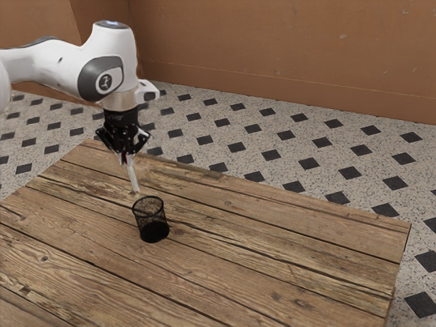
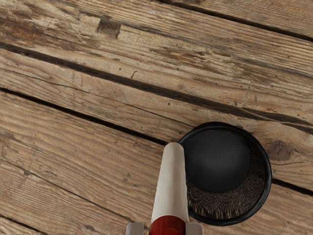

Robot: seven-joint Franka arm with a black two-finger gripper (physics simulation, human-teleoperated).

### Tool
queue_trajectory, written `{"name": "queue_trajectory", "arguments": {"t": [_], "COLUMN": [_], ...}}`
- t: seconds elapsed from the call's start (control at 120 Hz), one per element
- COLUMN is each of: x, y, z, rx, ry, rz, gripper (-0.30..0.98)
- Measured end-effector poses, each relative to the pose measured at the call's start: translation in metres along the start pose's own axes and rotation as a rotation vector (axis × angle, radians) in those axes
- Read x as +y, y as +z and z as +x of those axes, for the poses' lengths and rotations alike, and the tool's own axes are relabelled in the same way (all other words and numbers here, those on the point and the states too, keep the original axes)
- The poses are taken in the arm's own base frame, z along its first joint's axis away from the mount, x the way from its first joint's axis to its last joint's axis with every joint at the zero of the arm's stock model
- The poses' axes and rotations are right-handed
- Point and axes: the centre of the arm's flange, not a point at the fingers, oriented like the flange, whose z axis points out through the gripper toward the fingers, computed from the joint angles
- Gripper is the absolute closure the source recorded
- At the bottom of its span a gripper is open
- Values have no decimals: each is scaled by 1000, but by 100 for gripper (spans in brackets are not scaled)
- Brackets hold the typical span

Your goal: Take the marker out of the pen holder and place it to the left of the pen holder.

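The black jaws are clamped on the red end of a slim marker with a pale cream barrel (image 2: 171,186), which hangs aslant, out of its holder. It should be light, stiff and slick; pinched at the end, it could pivot if its tip touches down, so a hold nearer mid-barrel would be steadier. Just below and beside the tip stands the round black mesh pen holder (image 1: 154,232), upright on the plank-topped wooden bench (image 1: 272,259). Beyond lie the speckled, black-diamond floor (image 1: 306,165) and orange-brown wall (image 1: 286,54).
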Motion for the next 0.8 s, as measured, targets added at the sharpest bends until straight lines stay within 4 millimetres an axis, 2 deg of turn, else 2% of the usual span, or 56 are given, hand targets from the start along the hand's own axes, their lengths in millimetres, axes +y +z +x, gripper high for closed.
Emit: {"name": "queue_trajectory", "arguments": {"t": [0.033,0.067,0.142,0.183,0.25,0.35,0.5,0.725,0.767,0.8], "x": [-14,-31,-80,-97,-104,-98,-93,-93,-92,-88], "y": [-3,5,48,77,107,135,148,145,136,121], "z": [2,8,32,47,59,65,69,71,70,68], "rx": [1,-13,-74,-107,-139,-167,-170,-154,-141,-120], "ry": [-22,-52,-138,-170,-181,-172,-162,-155,-150,-140], "rz": [5,13,34,40,42,37,24,-13,-20,-28], "gripper": [79,79,79,79,79,79,78,31,25,22]}}
